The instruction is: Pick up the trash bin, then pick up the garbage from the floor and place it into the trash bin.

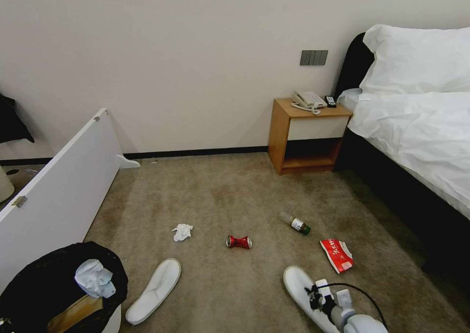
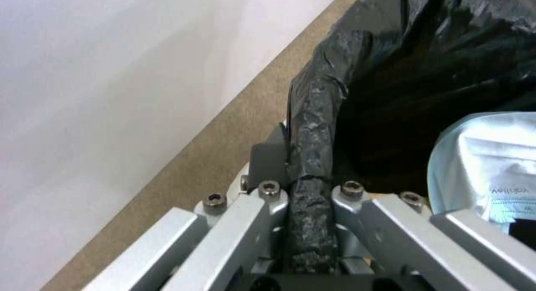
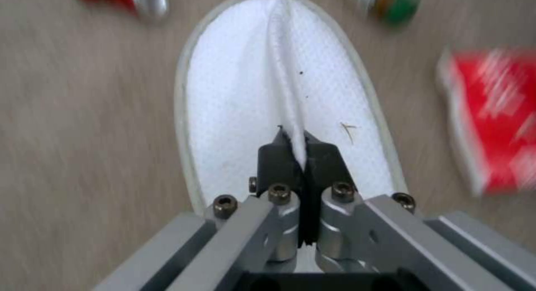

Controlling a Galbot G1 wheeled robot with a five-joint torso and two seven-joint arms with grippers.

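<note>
Right gripper (image 3: 296,150) pinches a fold of the slipper (image 3: 279,94), seemingly lifting it. Left gripper (image 2: 307,186) clamps the bin (image 2: 318,115) rim.

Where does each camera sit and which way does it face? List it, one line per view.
Head: high on the robot, facing forward and down at carpet, bed and nightstand; right pincer low at the right.
Left wrist: on the left arm, looking along the left pincer, shut on the bin rim.
Right wrist: on the right arm, looking down at the floor; right pincer pinching a slipper.
Shared: head and right wrist show that slipper, can and packet.
</note>
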